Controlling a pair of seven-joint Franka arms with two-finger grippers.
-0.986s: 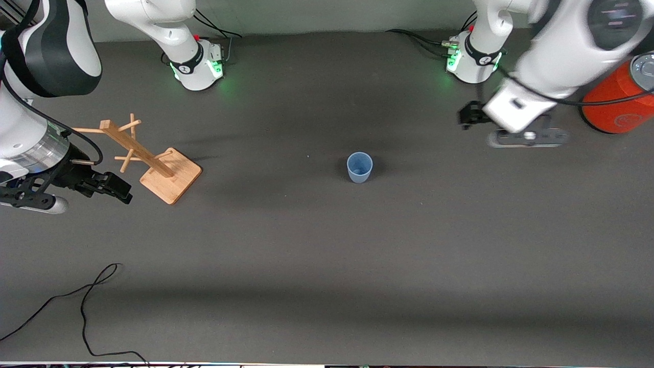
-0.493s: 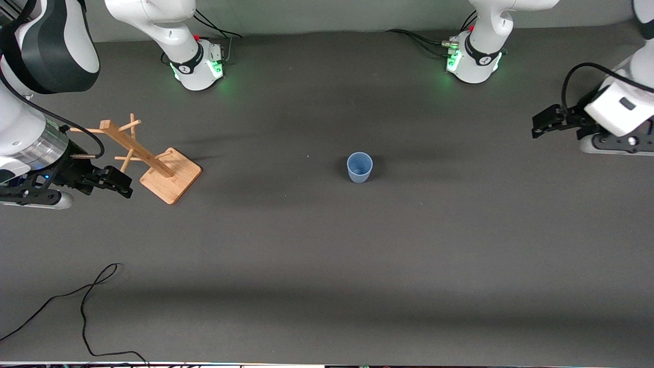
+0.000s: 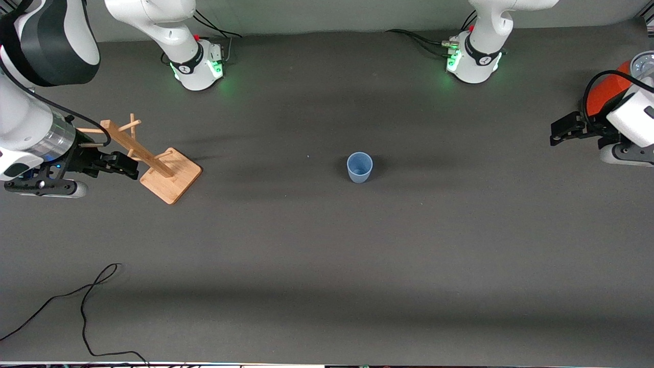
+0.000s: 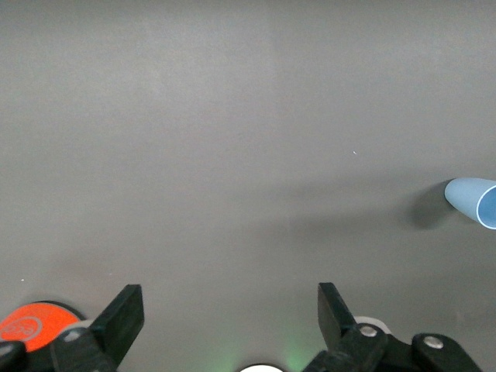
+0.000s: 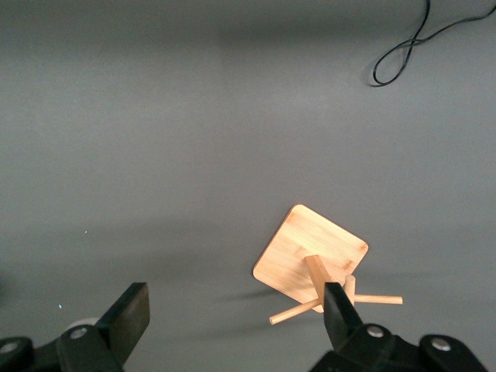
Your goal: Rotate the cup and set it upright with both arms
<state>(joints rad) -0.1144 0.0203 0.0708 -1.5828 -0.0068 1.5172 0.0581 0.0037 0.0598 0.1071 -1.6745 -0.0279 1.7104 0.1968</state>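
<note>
My left end effector [image 3: 559, 132] hangs wide open and empty over the left arm's end of the table [image 3: 327, 245], just beside the orange can [image 3: 605, 92]. In the left wrist view both fingers [image 4: 124, 314] stand well apart with only bare table between them, and the cup [image 4: 473, 201] peeks in at the edge of that view. My right end effector [image 3: 120, 168] is open and empty as well, up over the right arm's end of the table, right by the wooden rack [image 3: 153, 163]; the right wrist view shows the rack [image 5: 314, 267] just past my spread fingers [image 5: 128, 314].

And there's the cup [image 3: 359, 167], light blue, alone in the middle of the table, well apart from both of my end effectors. It stands on its base, mouth up, and I can see down into it. By my reckoning the uprighting is finished and both arms are simply clear of it.

So the step in hand is to wait well: hold both arms out at the ends, fingers apart, nothing sweeping over the middle. A light tumbler like that would likely tip at a nudge. A black cable [image 3: 87, 301] lies loose on the table, nearer the front camera than the rack.
</note>
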